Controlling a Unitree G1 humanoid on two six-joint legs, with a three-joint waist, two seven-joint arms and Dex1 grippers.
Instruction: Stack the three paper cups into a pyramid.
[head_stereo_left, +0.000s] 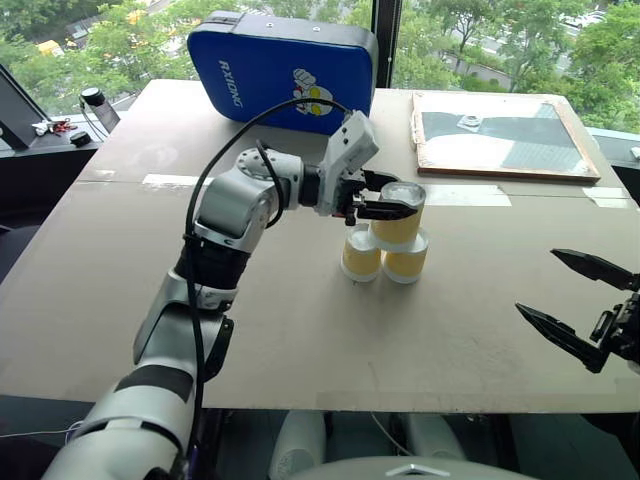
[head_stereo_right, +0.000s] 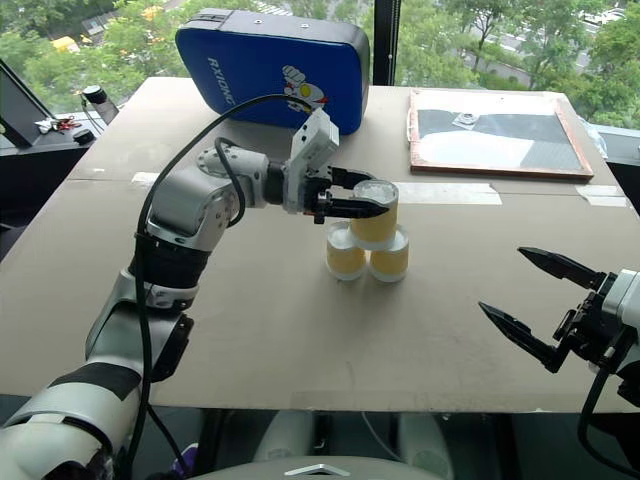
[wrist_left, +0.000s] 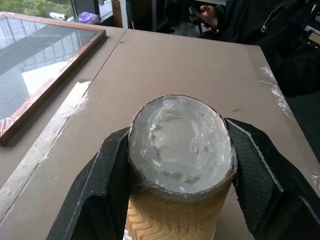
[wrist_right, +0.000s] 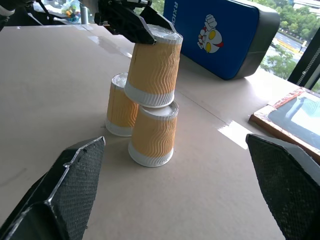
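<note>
Top cup (head_stereo_left: 398, 218) sits on two cups below your left gripper (head_stereo_left: 392, 203), fingers flanking it; spread them slowly, retreat level.

The blue pad (head_stereo_left: 283, 68) reads "RXIONG".

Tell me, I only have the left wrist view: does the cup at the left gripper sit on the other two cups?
Observer: Yes. The top cup sits upside down across the two lower cups, which stand side by side.
Operator: Where is the other arm?
Observer: The right gripper is open, off to the stack's right, touching nothing.
Operator: Anything behind the stack?
Observer: A blue pad at the table's far edge.
</note>
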